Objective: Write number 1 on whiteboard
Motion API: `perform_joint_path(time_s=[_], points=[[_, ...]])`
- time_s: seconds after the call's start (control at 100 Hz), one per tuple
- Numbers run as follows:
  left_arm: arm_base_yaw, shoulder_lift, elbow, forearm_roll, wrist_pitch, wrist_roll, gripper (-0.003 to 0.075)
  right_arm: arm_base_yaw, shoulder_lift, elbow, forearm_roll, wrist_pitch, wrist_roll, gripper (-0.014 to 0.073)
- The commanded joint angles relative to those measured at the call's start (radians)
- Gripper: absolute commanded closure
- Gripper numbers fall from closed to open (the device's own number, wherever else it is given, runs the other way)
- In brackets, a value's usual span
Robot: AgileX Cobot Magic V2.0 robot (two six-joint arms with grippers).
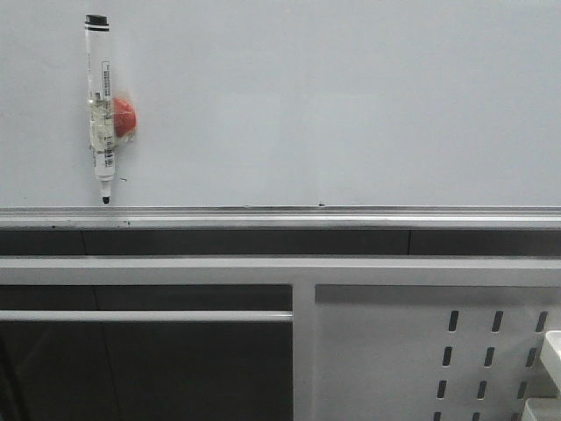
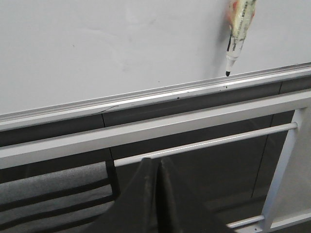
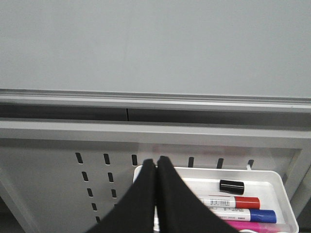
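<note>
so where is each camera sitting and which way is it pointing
Front: faces forward at the whiteboard, its rail and the hanging marker; no part of the robot shows.
Left wrist: on the left arm, looking up past the shut left hand at the board, rail and marker tip.
Right wrist: on the right arm, over the shut right hand, facing the board and a tray of markers.
Front and left wrist share the marker and rail.

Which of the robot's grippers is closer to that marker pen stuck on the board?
Left. The left gripper sees the marker pen nearby; the right gripper sits over the pen tray, farther away.
</note>
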Motion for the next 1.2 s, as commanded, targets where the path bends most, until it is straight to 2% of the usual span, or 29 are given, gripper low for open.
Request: perform_joint_path(time_s=[0.0, 0.75, 0.83, 0.89, 0.96, 1.03, 1.1, 1.19], points=[[0.002, -0.022, 0.034, -0.011, -0.059, -0.011, 0.074, -0.005, -0.018, 0.013, -0.001, -0.034, -0.003, 0.0643], [0.002, -0.022, 0.034, 0.018, -0.059, -0.011, 0.074, -0.005, -0.018, 0.013, -0.001, -0.034, -0.003, 0.0643], [0.002, -0.022, 0.034, 0.059, -0.082, -0.011, 0.074, -0.005, -0.018, 0.013, -0.003, -0.055, -0.003, 0.0643], [0.002, -0.022, 0.034, 0.036, -0.137, -0.011, 0.074, -0.005, -0.018, 0.013, 0.0, -0.113, -0.003, 0.0643], [0.0, -0.022, 0.034, -0.119, -0.258, -0.011, 0.074, -0.003, -0.018, 0.013, 0.084, -0.251, -0.003, 0.0643], [0.0, -0.022, 0.034, -0.354, -0.388, -0.011, 0.074, -0.003, -0.018, 0.013, 0.187, -0.407, -0.003, 0.0643], [0.0, -0.022, 0.03, -0.58, -0.483, -0.011, 0.074, -0.003, -0.018, 0.013, 0.344, -0.497, -0.003, 0.0643], [0.0, -0.022, 0.03, -0.83, -0.54, -0.011, 0.074, -0.003, -0.018, 0.013, 0.501, -0.548, -0.003, 0.0643]])
